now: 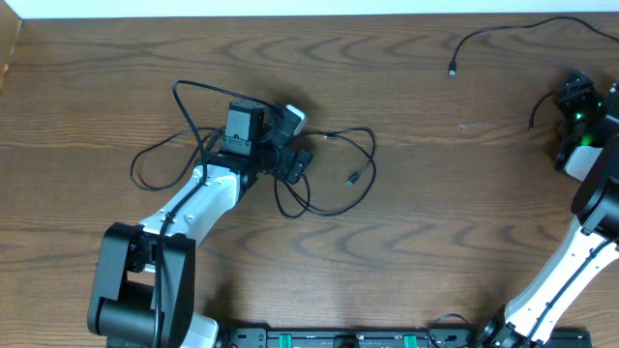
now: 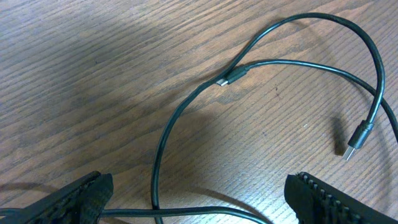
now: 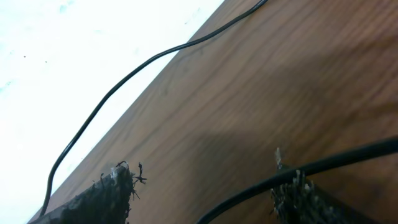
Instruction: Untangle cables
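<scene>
Left fingers (image 2: 81,199) hang wide over the tangled cables (image 2: 157,168), seemingly to pick a strand; well right of them, right fingers (image 3: 106,196) gape beside a lone cable (image 3: 124,79).

In the left wrist view, the left pincer (image 2: 199,184) shows only the tips of its fingers (image 2: 81,200). The rest is cut off at the bottom edge. The black cables (image 2: 155,158) slip out of the picture there, right beside the pincer. From overhead, that pincer and its arm lie over the tangle and hide its middle. Far from the pincer, a lone cable (image 1: 503,29) runs off the right edge. Its plug (image 1: 453,70) is too small to tell what kind.
</scene>
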Robot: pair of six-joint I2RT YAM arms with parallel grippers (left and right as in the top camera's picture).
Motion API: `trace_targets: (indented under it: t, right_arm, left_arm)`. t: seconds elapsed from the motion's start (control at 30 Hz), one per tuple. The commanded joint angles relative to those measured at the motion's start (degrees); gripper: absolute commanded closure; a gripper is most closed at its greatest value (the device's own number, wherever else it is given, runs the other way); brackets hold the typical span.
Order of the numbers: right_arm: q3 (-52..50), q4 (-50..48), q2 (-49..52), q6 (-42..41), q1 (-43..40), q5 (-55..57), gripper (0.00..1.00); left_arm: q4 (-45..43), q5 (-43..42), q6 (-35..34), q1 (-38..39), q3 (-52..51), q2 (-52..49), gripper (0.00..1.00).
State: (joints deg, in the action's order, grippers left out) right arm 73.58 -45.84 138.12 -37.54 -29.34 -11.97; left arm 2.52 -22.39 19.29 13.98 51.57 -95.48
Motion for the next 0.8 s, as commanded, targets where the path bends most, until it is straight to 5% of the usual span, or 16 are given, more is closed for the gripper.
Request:
trace_targets:
  t: [0.0,0.3,0.57,0.77]
  right_arm:
    - [-2.99,6.49,10.64,-1.95,0.24,-4.04,0.28]
    - [0.68,22.16,5.01,1.6,-0.28,-10.62,0.01]
    - [0.68,49.81,-13.94,16.11,0.35,-0.79,0.01]
    - [0.68,57.99,-26.64,24.06,2.69,0.46,0.01]
  left_arm:
    - [-0.04,-0.55,-0.07,-0.24,-0.09,0.0,0.07]
    - [-0.02,-0.55,-0.07,-0.24,-0.09,0.0,0.07]
    - [-0.02,-0.55,-0.07,-0.24,-0.09,0.0,0.07]
    - [0.0,-0.55,-0.07,-0.24,-0.09,0.0,0.07]
